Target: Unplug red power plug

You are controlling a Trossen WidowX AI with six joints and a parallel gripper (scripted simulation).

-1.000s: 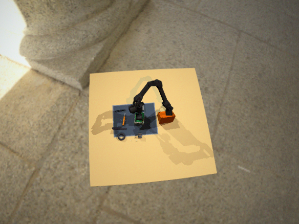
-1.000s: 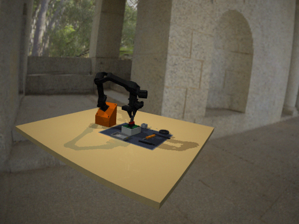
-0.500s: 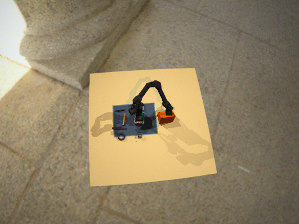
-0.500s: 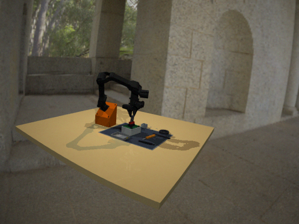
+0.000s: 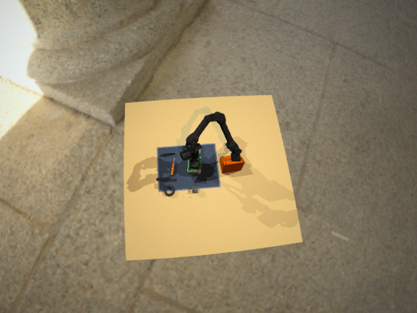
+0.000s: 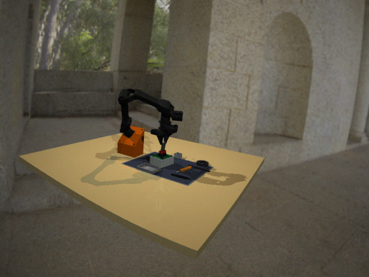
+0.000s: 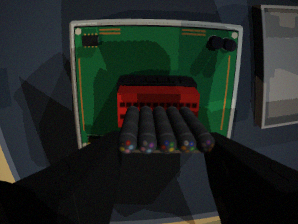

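wrist view, nearest: five dark cable strands [image 7: 159, 131], tips speckled with colour, running from the red power plug [image 6: 162, 152] [image 7: 157, 94]. gripper [image 5: 193, 162] [image 6: 162, 148] [image 7: 164, 143] pointing down, jaws clamped on the plug; exact contact hard to make out behind the strands. plug at the black socket [image 6: 162, 155] [image 7: 157, 80] on the green circuit board [image 5: 189, 165] [image 6: 169, 157] [image 7: 100, 65]; cannot tell how deep it is seated. board lies atop a pale box [image 6: 162, 162].

beside the box, the grey tray [image 5: 200, 151] [image 6: 143, 170] [image 7: 264, 65]; plug outside it. both on a dark blue mat [image 5: 165, 167] [image 6: 189, 180] [image 7: 35, 40].

farther along: orange-handled knife [image 5: 173, 169] [image 6: 186, 169], slim black tool [image 5: 167, 154] [image 6: 181, 176], dark bar [image 5: 166, 179] [image 6: 202, 169], black ring [image 5: 165, 191] [image 6: 202, 166] over a mat corner, small grey block [image 5: 195, 189] [image 6: 178, 155] at the edge.

orange arm base [image 5: 232, 166] [image 6: 129, 150] past the mat, on the tan tabletop [image 5: 214, 221] [image 6: 142, 196]. beyond: stone wall with arched niche [image 6: 289, 79].
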